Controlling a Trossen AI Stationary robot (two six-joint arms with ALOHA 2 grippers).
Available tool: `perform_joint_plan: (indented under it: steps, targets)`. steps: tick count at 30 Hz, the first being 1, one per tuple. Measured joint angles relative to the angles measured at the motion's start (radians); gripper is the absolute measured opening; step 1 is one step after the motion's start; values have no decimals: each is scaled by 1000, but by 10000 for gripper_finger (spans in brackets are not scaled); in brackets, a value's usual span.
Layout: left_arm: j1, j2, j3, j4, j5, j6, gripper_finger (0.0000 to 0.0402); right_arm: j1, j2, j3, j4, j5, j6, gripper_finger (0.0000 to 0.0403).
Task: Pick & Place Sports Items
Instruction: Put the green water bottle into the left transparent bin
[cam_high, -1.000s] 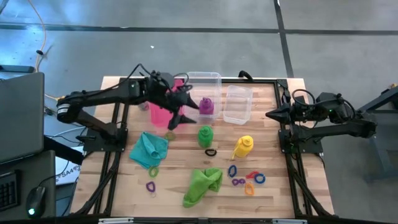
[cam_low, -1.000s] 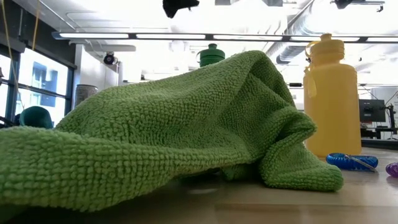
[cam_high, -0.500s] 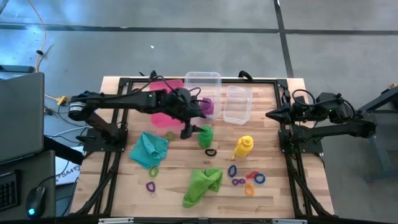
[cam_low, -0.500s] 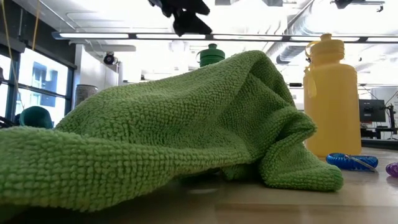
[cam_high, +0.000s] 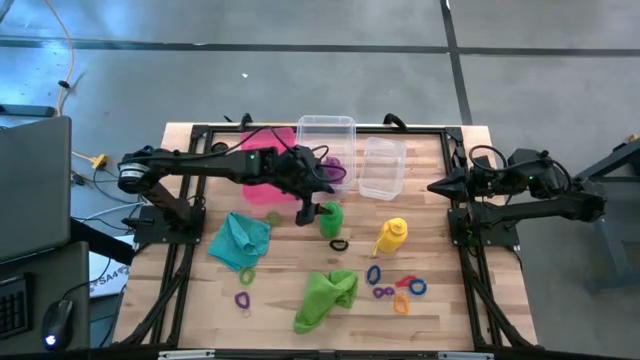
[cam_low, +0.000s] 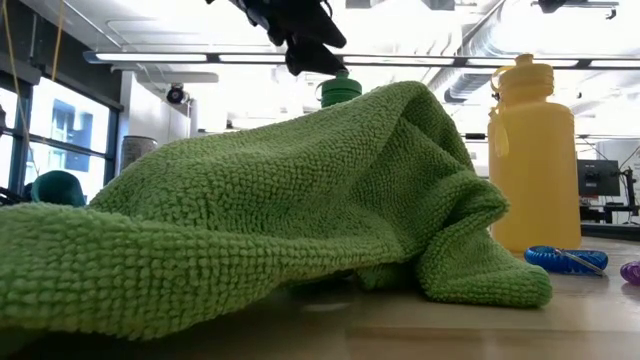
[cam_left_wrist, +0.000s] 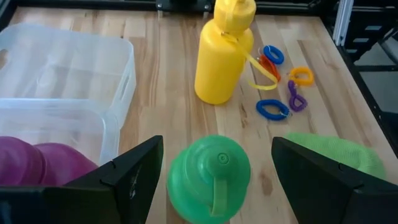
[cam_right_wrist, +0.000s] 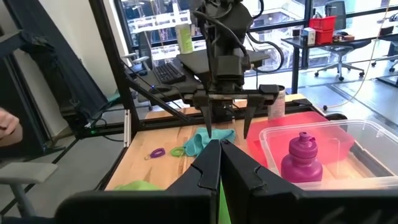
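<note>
Lining up on the green bottle

My left gripper (cam_left_wrist: 211, 180) hangs wide open and empty over the green bottle (cam_left_wrist: 209, 175), which stands near the clear bin (cam_left_wrist: 118, 93); I'd lower, then close.

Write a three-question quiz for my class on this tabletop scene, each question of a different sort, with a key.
1. True or false: the left gripper is open, with the green bottle below its fingers.
2. Which bottle sits inside a clear bin? A) yellow B) purple C) green
3. Fill in: the lime green cloth lies on the ____ .

Key: 1 true. 2 B, the purple bottle. 3 table. The yellow bottle stands on the wood, and the right gripper waits shut at the table's right edge.
</note>
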Motion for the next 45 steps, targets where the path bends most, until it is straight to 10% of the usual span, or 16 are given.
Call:
perform_joint_plan:
  steps: [25,45]
  targets:
    - [-16,0,0,64,-41,-119,295,0,0,0,-1,-3,0,0]
    - [-81,41,0,40,-103,4,378,0,0,0,-1,-8,0,0]
